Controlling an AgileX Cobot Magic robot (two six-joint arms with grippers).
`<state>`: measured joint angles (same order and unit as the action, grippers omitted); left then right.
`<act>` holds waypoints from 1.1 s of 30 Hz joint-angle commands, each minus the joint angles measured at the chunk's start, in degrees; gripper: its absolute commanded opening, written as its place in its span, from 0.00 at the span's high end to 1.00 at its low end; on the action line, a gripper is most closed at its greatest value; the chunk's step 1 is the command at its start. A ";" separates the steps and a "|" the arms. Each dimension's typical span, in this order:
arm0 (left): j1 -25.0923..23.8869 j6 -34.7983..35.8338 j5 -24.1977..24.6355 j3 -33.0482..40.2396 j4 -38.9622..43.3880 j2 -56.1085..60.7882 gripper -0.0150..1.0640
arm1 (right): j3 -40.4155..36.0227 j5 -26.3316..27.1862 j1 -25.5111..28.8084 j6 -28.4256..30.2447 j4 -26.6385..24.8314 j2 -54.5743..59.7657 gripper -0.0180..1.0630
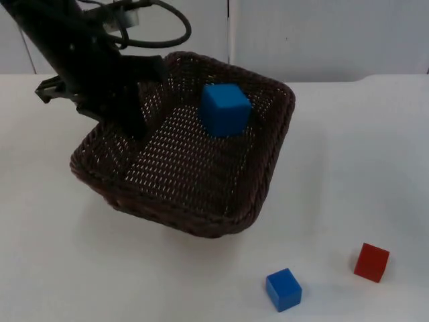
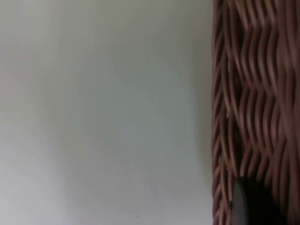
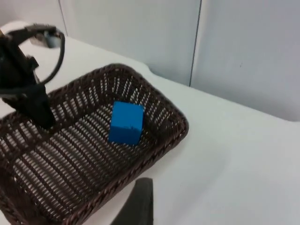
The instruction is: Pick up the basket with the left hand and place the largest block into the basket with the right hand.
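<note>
The left claw is clamped on the basket rim at nine o'clock. The large blue block sits inside. Top view adds a small blue block and a red block on the tabletop; I cannot tell the right claw's state.

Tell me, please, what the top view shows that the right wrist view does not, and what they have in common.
The top view alone takes in the small blue block and the red block, both lying apart on the white table in front of the basket.

The right wrist view alone takes in a black fingertip of the right claw, beside the basket's rim.

Both share the brown wicker basket, the big blue block lying inside it, the left claw gripping the basket's rim, and the grey wall behind.
</note>
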<state>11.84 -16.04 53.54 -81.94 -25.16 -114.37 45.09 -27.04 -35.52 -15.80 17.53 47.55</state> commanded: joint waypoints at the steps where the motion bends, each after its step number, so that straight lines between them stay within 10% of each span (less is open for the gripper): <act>1: 0.08 -0.20 -1.99 0.82 -1.14 0.59 0.99 | -1.37 0.15 -0.09 -0.41 0.03 -3.32 0.19; 23: 0.08 0.03 -12.76 10.98 -1.14 0.59 0.97 | -3.47 -3.58 -0.09 -0.28 -1.25 -7.80 0.19; 27: 0.08 0.03 -12.76 10.98 -1.14 0.59 0.81 | -3.47 -3.69 -0.09 -0.28 -1.24 -7.80 0.19; 31: 0.08 0.03 -12.27 10.98 -1.02 0.59 0.37 | -3.47 -3.80 -0.09 -0.28 -1.24 -7.80 0.19; 33: 0.08 0.03 -12.27 10.98 -0.52 0.80 0.31 | -3.47 -3.80 -0.09 -0.28 -1.24 -7.80 0.19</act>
<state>11.84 -16.08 41.09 -70.92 -25.40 -114.37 42.05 -30.51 -35.52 -15.97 16.48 40.05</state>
